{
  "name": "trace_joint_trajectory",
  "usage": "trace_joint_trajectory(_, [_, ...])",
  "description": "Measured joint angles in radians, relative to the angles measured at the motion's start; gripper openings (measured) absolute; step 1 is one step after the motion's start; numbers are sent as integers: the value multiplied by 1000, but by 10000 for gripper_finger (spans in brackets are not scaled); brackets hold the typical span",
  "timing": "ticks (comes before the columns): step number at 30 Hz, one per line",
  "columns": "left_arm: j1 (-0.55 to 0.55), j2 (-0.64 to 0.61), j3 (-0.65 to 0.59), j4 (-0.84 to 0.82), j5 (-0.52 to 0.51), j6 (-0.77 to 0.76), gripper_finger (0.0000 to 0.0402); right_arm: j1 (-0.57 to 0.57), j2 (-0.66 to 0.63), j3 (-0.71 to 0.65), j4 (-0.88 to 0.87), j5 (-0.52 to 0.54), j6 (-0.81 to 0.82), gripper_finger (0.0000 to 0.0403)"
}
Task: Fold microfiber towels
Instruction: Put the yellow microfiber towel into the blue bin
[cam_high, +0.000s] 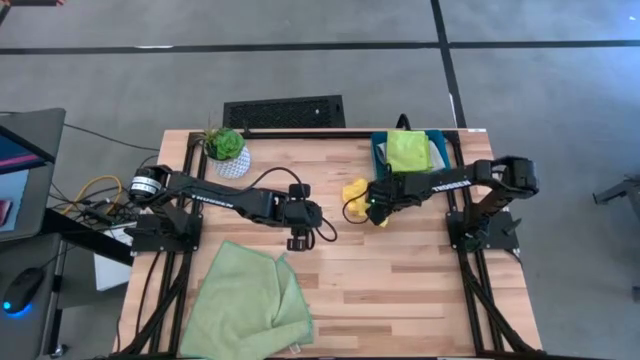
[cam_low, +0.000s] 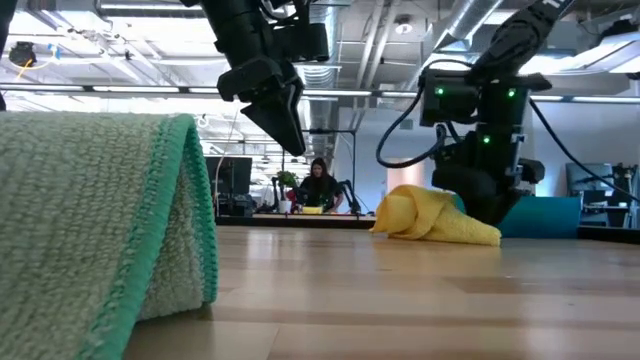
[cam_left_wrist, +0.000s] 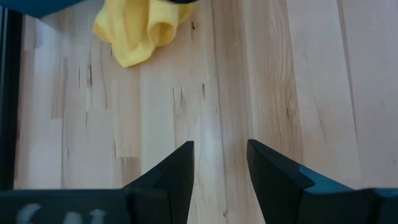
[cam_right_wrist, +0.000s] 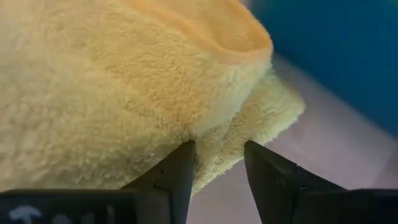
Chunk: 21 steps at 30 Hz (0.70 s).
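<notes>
A crumpled yellow towel (cam_high: 355, 190) lies on the wooden table, right of the middle. My right gripper (cam_right_wrist: 217, 158) points down, open, with its fingers on either side of the towel's near edge. My left gripper (cam_high: 298, 243) hangs open above bare wood at the table's middle, clear of everything; in the left wrist view the yellow towel (cam_left_wrist: 134, 31) lies farther off. A larger pale green towel (cam_high: 245, 305) lies partly folded over at the near left. A lime green towel (cam_high: 408, 150) rests in the teal tray (cam_high: 440, 148) at the far right. My right gripper comes at the yellow towel from above, slanting down. Its open fingers stand astride the towel's lower edge (cam_right_wrist: 214, 146), where two layers lie on each other. I cannot tell whether the fingers (cam_right_wrist: 180, 165) touch the pile. The towel rests on the table.
A potted plant (cam_high: 225, 148) stands at the far left of the table. The teal tray sits close behind the right gripper. Bare wood stretches between the two grippers and along the near right.
</notes>
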Motion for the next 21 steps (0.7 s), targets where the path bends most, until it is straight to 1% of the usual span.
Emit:
trace_joint_trajectory(2, [0,0,0,0,0,0,141,34,0,0,-2,-15,25,168])
trace_joint_trajectory(5, [0,0,0,0,0,0,141,90,-1,0,-2,-67,37,168])
trace_joint_trajectory(8, [0,0,0,-3,0,0,141,162,-2,1,6,-117,59,168])
trace_joint_trajectory(11, [0,0,0,-4,0,0,141,233,-1,1,9,-141,79,168])
trace_joint_trajectory(16, [0,0,0,-4,0,0,141,332,5,35,-5,-146,80,168])
trace_joint_trajectory(21, [0,0,0,-8,1,0,141,376,-31,97,-17,-122,31,168])
